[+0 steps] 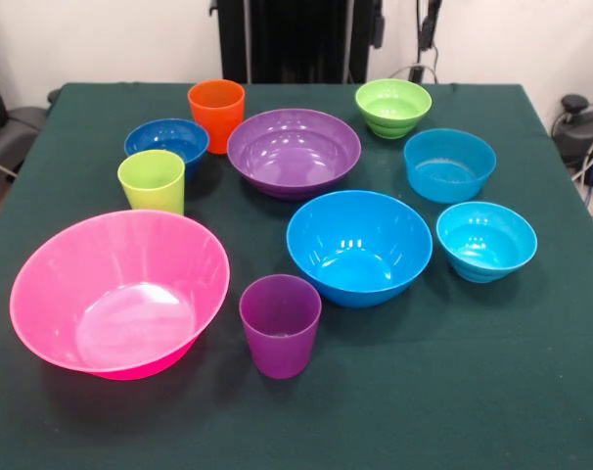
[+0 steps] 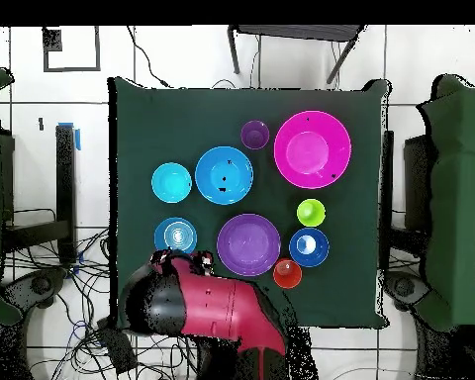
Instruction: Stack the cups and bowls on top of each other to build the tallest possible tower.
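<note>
The arm (image 2: 207, 302) sat folded at the table's (image 2: 133, 148) edge, hiding the lime bowl (image 1: 393, 107). Its gripper's opening could not be told. No tower stood — cups and bowls lay scattered beyond it, the teal-blue bowl nearest, the pink bowl (image 2: 312, 148) farthest.

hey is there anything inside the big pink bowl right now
No. The big pink bowl is empty; both views show its bare inside, nothing stacked in it. It sits level. What lies under its base is covered. The purple cup stands beside it, apart.
</note>
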Controlling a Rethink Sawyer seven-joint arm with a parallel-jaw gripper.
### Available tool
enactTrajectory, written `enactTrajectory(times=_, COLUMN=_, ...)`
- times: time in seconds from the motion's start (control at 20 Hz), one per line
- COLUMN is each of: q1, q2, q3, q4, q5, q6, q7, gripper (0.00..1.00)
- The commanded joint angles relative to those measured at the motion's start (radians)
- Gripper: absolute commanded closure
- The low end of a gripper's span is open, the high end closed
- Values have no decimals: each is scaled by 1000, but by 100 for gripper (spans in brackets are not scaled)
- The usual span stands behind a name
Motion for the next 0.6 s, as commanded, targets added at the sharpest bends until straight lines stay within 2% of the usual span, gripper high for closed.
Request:
enactTrajectory(times=0.05, q1=-29, q2=104, q3=86, q4=-38, q5=-68, q6=-69, q7=69, gripper=0)
enactTrajectory(times=0.6, q1=-44, q2=141, q3=104, q4=-57, q5=-67, q6=-98, q7=63, gripper=0)
